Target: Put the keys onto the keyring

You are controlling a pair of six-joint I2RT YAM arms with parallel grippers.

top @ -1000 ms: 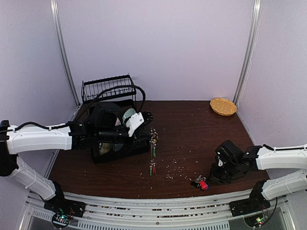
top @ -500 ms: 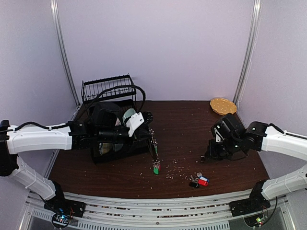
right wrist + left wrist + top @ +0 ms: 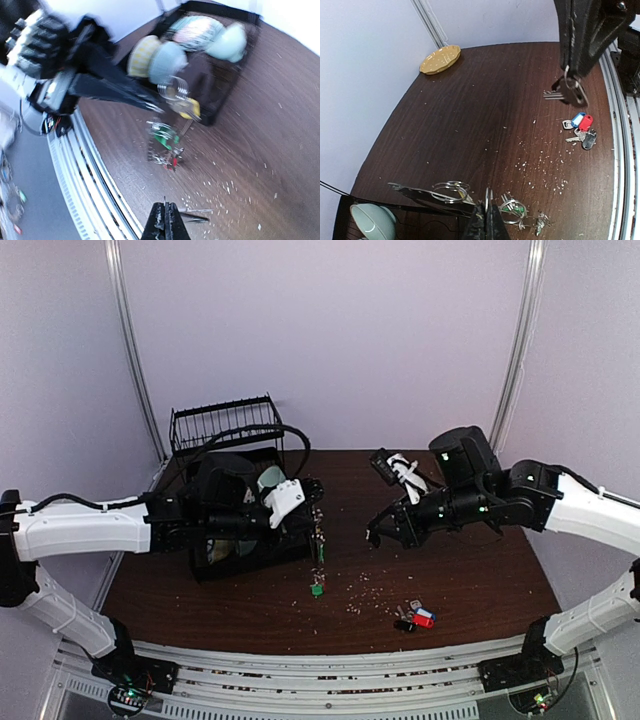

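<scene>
Under left hand (image 3: 314, 506), keys (image 3: 319, 550) vertical.

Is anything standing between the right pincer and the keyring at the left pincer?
Nothing visible does. Between the right pincer, shut on a key, and the keyring there is only open air above the table. The dish rack stands behind the keyring.

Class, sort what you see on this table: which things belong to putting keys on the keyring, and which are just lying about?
Job: keyring in the left fingers; keys hanging from it; loose tagged keys; single key in the right fingers.
Lying about: tan plate; black tray of bowls; crumbs.
</scene>
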